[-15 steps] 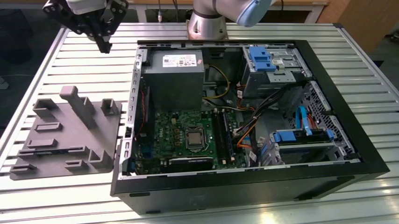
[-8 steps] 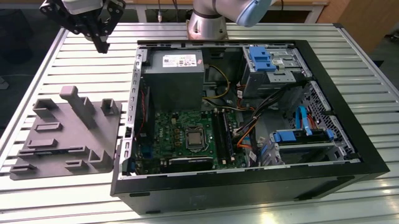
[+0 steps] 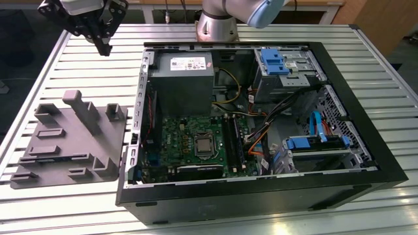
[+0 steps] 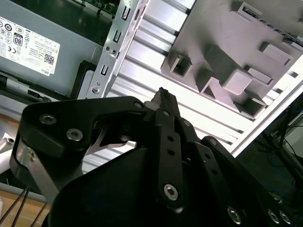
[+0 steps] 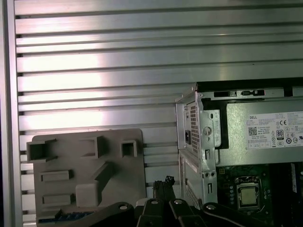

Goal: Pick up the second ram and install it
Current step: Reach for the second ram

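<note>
Pincer (image 3: 103, 49): clenched on nothing, hanging beyond the tall-post end of the grey holder (image 3: 65, 147).
Second ram (image 3: 52, 157): seemingly lying flat at the holder's low end.
Pick: spread the pincer, then square it to the stick's long edges.

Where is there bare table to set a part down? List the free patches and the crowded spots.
Free: the slatted table beyond the grey fixture, beneath the pincer; the strip along the exterior view's right of the computer case. Crowded: inside the case, packed with cables.
</note>
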You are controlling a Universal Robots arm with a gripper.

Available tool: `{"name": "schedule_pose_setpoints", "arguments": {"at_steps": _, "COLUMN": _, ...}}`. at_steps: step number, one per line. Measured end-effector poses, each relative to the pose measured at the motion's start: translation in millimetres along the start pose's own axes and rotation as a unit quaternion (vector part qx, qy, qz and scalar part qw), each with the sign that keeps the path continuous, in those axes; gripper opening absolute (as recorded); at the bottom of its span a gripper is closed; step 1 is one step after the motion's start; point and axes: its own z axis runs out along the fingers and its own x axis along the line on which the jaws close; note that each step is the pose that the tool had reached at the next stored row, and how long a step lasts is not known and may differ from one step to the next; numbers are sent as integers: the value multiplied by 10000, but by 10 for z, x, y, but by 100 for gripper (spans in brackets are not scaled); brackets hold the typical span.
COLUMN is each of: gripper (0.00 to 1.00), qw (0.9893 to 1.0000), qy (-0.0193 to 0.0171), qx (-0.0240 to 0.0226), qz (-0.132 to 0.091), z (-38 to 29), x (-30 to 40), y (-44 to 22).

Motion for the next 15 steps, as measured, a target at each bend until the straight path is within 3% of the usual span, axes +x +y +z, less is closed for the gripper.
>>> {"name": "schedule_pose_setpoints", "arguments": {"at_steps": 15, "gripper": 11, "qw": 10000, "qy": 0, "qx": 0, "qz": 0, "z": -3, "x": 91, "y": -7}}
